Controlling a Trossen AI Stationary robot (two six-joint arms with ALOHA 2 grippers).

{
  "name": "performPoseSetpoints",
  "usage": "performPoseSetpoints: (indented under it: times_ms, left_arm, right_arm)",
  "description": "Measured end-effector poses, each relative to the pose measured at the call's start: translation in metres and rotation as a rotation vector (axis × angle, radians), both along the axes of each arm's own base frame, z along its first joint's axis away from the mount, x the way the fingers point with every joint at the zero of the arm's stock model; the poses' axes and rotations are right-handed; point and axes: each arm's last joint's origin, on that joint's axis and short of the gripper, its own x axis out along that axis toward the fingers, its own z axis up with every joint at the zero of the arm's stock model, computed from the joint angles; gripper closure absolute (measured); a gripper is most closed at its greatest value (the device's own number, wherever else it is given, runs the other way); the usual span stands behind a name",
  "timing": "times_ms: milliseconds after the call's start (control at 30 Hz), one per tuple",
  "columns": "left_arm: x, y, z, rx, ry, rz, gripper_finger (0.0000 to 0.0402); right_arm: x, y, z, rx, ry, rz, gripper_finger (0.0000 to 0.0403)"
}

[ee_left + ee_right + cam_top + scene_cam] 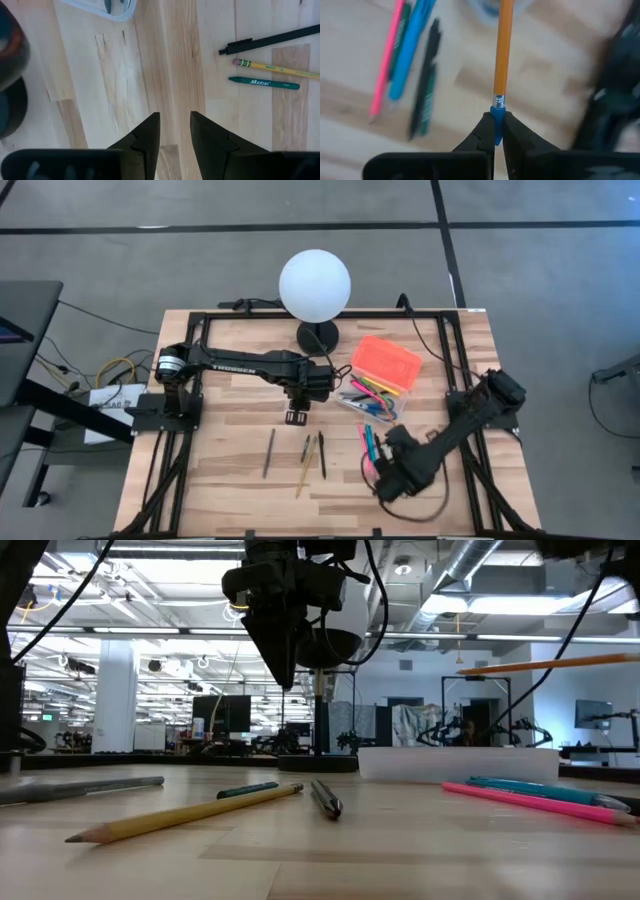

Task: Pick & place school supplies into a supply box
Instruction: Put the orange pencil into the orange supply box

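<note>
Ahead of the right tool (498, 131), past the pencil's far tip, lies the supply box.

On the counter (230, 470) the supply box (378, 383), clear with its orange lid (386, 359) swung up, sits just beyond the right tool and nearer to it than to the left tool (296, 417), so the right arm looks the one to make the drop. Its fingers are pressed together on the blue eraser end of an orange pencil (502, 47), whose long axis runs straight out from the tool, tip leading toward the box. I judge the pencil needs turning along the box's length before release. Beside that tool lie a pink pen (387, 57), blue pen (410, 45) and dark pens, roughly parallel to the pencil. The left tool hangs over bare wood, its fingers parted on nothing.
</note>
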Motion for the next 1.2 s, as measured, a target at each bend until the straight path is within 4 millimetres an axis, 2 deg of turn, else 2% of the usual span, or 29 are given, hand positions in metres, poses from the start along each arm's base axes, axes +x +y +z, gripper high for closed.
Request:
performPoseSetpoints:
  times_ms: [200, 433, 600, 900, 1200]
  left_arm:
    - [-0.001, 0.000, 0.000, -0.004, 0.006, 0.017, 0.0299]
    - [-0.007, 0.000, -0.001, -0.001, 0.076, 0.088, 0.0299]
    - [-0.012, -0.001, -0.002, 0.044, 0.124, 0.133, 0.0300]
    - [-0.016, -0.008, -0.002, 0.090, 0.158, 0.153, 0.0300]
    - [-0.016, -0.009, -0.002, 0.091, 0.158, 0.157, 0.0300]
  right_arm:
    - [0.025, -0.043, -0.003, 0.034, 0.121, 0.203, 0.0400]
    - [0.047, -0.096, -0.011, 0.082, 0.183, 0.259, 0.0399]
    - [0.055, -0.121, -0.012, 0.143, 0.204, 0.303, 0.0399]
    - [0.061, -0.147, -0.012, 0.225, 0.200, 0.246, 0.0399]
    - [0.061, -0.147, -0.016, 0.224, 0.182, 0.190, 0.0400]
